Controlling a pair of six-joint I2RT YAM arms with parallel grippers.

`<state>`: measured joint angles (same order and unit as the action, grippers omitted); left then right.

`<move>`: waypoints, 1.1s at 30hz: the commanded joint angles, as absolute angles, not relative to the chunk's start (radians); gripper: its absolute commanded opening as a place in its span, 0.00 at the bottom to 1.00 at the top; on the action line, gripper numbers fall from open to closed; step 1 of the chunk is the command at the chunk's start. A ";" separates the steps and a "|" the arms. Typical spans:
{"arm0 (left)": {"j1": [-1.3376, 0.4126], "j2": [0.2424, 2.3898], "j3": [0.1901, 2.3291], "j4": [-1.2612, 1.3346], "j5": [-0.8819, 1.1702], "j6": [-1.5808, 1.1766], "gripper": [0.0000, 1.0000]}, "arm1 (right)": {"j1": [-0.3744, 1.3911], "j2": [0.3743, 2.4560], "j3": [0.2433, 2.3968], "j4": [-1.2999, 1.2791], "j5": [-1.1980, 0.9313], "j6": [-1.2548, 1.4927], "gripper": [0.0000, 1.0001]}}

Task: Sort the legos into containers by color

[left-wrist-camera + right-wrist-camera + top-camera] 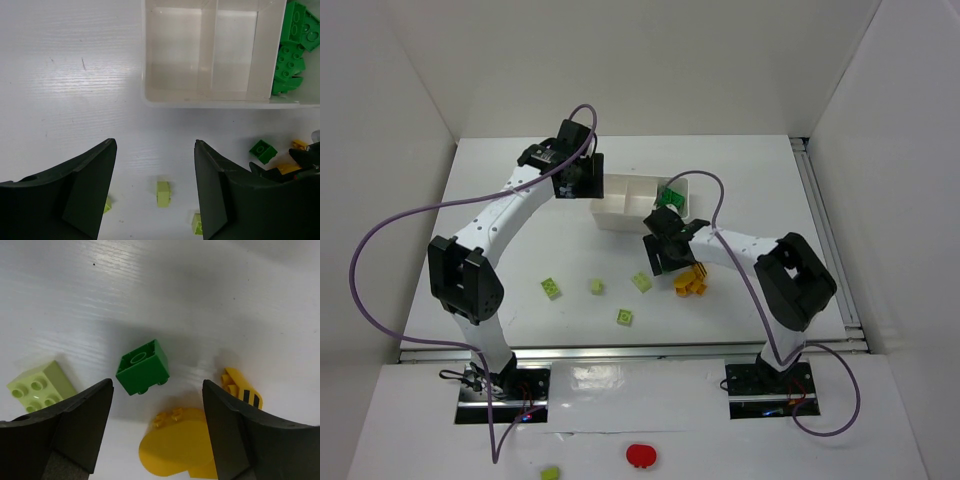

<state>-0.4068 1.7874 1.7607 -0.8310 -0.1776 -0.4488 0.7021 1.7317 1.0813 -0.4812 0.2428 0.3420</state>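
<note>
Nearest of all, in front of the arm bases, lie a red round object (640,455) and one stray lime brick (551,472). On the surface (500,200) itself, four pale lime legos (626,317) are scattered towards the near edge, left of an orange-yellow cluster (692,283).

Just beyond that cluster the right jaws hang open and empty over a lone dark green brick (142,366). It rests on the surface between them, turned askew to their faces. Another lime piece (40,385) and a rounded yellow piece (175,447) sit close beside it.

Doing this pick well likely means turning the wrist until the jaws meet two flat sides squarely. The descent should be straight, so that neither jaw lands on a neighbour, and the closing should be at mid-height rather than on the studs. A skewed pinch would probably flick so small a brick away.

Farther back stands the white tray (620,218). Its right compartment holds a heap of dark green bricks (292,45), which is where this one belongs. The left compartment (175,45) and the middle compartment (235,45) look bare, so lime and yellow have yet to be started.

The left jaws, also open and holding nothing, hover by the tray's left end.
</note>
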 commanded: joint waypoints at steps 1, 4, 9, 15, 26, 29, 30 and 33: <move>-0.400 1.787 1.798 -0.831 -0.173 -0.445 0.73 | 0.701 1.756 1.138 -0.430 0.290 0.281 0.78; -0.400 1.787 1.789 -0.831 -0.173 -0.445 0.73 | 0.701 1.789 1.147 -0.420 0.299 0.270 0.71; -0.400 1.787 1.789 -0.831 -0.182 -0.445 0.73 | 0.701 1.801 1.147 -0.385 0.278 0.270 0.50; -0.400 1.787 1.789 -0.831 -0.192 -0.445 0.73 | 0.701 1.701 1.199 -0.430 0.331 0.290 0.41; -0.390 1.787 1.738 -0.919 -0.281 -0.509 0.73 | 0.555 1.784 1.478 -0.449 0.379 0.308 0.41; -0.379 1.755 1.680 -0.931 -0.293 -0.540 0.76 | 0.503 1.838 1.586 -0.462 0.341 0.336 0.41; -0.367 1.746 1.637 -0.931 -0.293 -0.540 0.76 | 0.494 1.871 1.627 -0.451 0.341 0.336 0.42; -0.341 1.715 1.563 -0.931 -0.293 -0.563 0.79 | 0.480 1.946 1.686 -0.451 0.330 0.336 0.43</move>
